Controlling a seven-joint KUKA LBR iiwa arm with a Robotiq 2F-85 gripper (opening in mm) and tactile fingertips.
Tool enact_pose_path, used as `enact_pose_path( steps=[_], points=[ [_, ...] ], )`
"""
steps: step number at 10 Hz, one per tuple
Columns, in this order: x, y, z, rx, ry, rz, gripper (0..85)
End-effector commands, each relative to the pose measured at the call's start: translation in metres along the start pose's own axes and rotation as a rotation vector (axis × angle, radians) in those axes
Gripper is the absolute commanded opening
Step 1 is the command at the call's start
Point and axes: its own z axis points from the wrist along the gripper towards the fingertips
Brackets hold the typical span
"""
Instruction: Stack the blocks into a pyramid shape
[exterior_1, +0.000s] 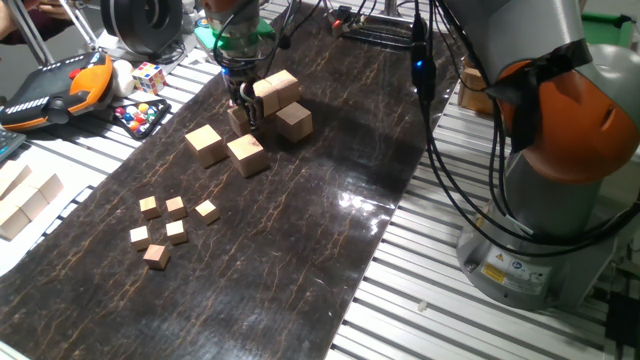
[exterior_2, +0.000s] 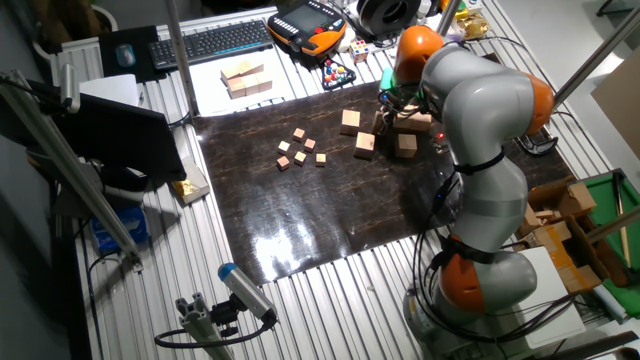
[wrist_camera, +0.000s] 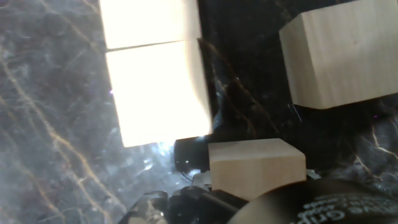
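Observation:
Several light-tan blocks lie at the far end of the dark mat (exterior_1: 300, 260). Two blocks sit against each other, with a third (exterior_1: 294, 121) beside them at the right. Two more blocks (exterior_1: 205, 144) (exterior_1: 247, 154) sit apart to the front left. My gripper (exterior_1: 243, 108) stands just left of the touching pair, low over the mat, shut on a block (wrist_camera: 256, 165) that shows between the fingers in the hand view. The hand view also shows two bright blocks (wrist_camera: 155, 87) close ahead and another (wrist_camera: 342, 56) at the right. The other fixed view shows the gripper (exterior_2: 395, 108) by the group.
Several much smaller cubes (exterior_1: 175, 220) lie on the mat's near left. A multicoloured puzzle cube (exterior_1: 148, 77), a tray of coloured balls (exterior_1: 140, 115) and an orange pendant (exterior_1: 60, 85) sit off the mat at the left. The arm's base (exterior_1: 560, 170) and cables (exterior_1: 440, 150) stand at the right.

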Motion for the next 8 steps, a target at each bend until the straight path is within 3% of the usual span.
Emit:
enact_pose_path(
  steps=[1, 5, 8],
  points=[
    [0.001, 0.005, -0.004, 0.003, 0.008, 0.002, 0.7],
    [0.005, 0.023, -0.002, 0.007, 0.027, -0.014, 0.7],
    [0.002, 0.035, 0.000, 0.014, 0.004, -0.050, 0.7]
  ],
)
